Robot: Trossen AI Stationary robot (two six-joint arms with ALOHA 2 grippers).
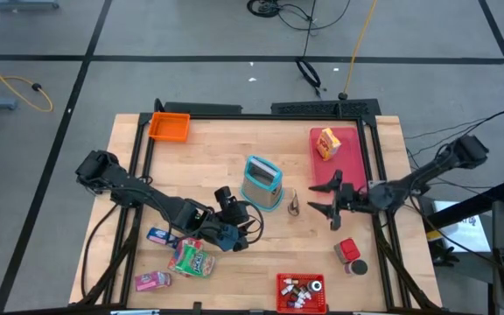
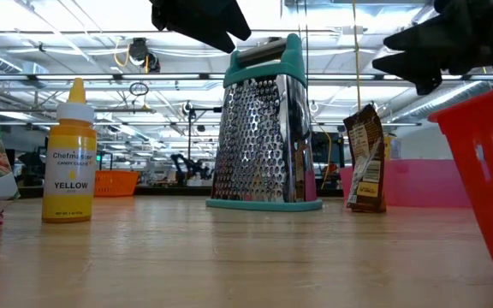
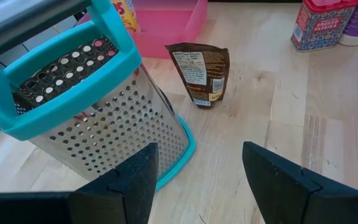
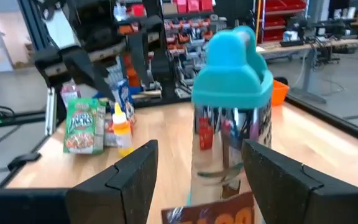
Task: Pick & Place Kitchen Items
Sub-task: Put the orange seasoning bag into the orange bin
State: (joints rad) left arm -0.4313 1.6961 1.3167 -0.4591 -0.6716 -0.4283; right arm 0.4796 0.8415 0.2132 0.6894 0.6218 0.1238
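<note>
At table centre: box grater (image 1: 262,182) with teal handle, upright — both arms face it.
Left gripper (image 1: 236,210): beside the grater, fingers (image 3: 132,180) spread, nothing between them.
Right gripper (image 1: 331,199): fingers apart, empty, brown packet (image 1: 293,203) standing between it and the grater.
Snack packets: green one (image 1: 191,260) and yellow bottle (image 2: 69,154) near the left arm.
Red canister (image 1: 348,251): near the right arm.

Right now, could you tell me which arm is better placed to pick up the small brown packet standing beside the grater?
The right, probably. Its open hand points at the brown packet from close by. The left hand, also open, sits on the far side of the grater, which partly blocks its path.
</note>
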